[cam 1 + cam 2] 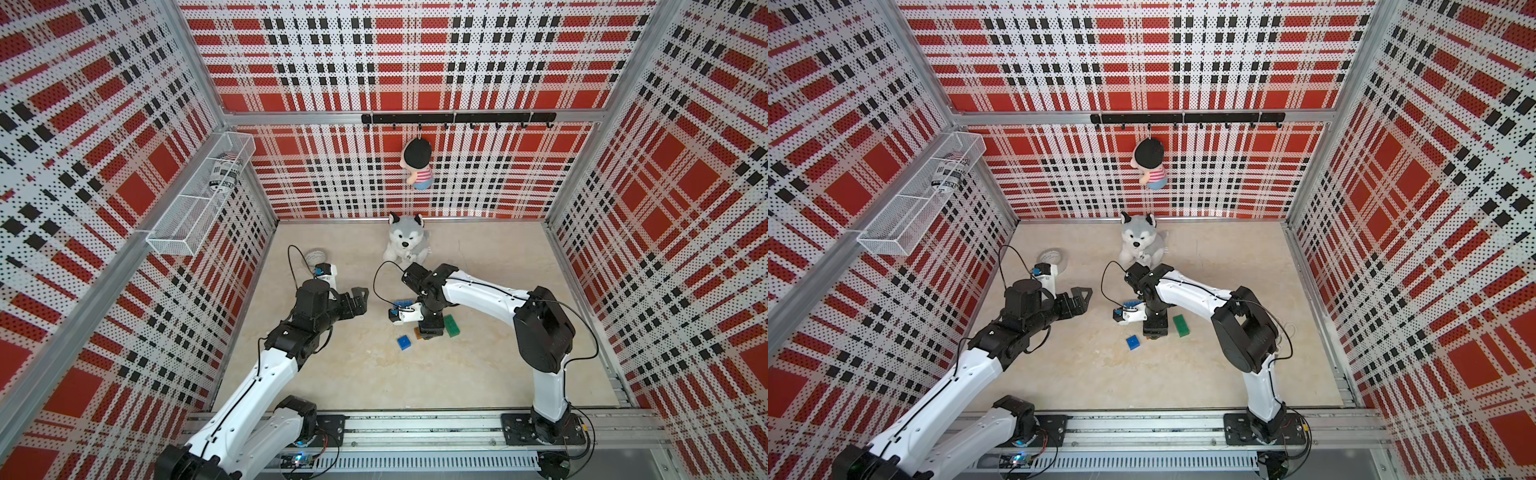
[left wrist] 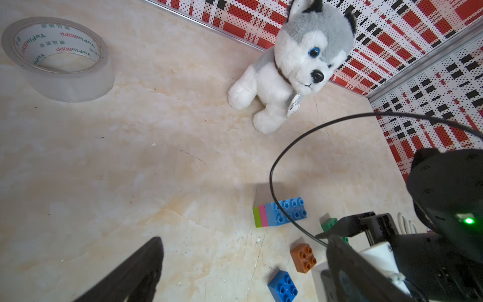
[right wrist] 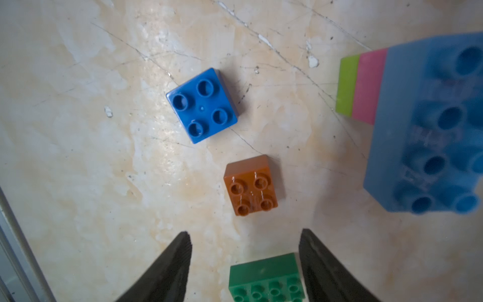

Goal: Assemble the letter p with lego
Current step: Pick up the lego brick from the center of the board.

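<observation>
A joined stack of lime, pink and light blue lego [image 3: 418, 125] stands upright on the table [image 1: 457, 374], and the right wrist half hides it in a top view [image 1: 402, 303]. A dark blue brick [image 3: 202, 106] and an orange brick [image 3: 251, 185] sit loose, studs up. My right gripper [image 3: 245, 234] points down, open, just above the table. The dark green brick [image 3: 266, 279] shows between its fingers, with a gap on one side. In a top view this brick [image 1: 451, 325] lies beside the gripper. My left gripper [image 2: 244, 239] hovers wide open and empty left of the bricks.
A clear tape roll [image 2: 57, 57] lies at the back left. A husky plush [image 2: 295, 68] sits against the back wall behind the right arm. A doll [image 1: 417, 164] hangs from the hook rail, and a wire basket [image 1: 199, 195] is mounted on the left wall.
</observation>
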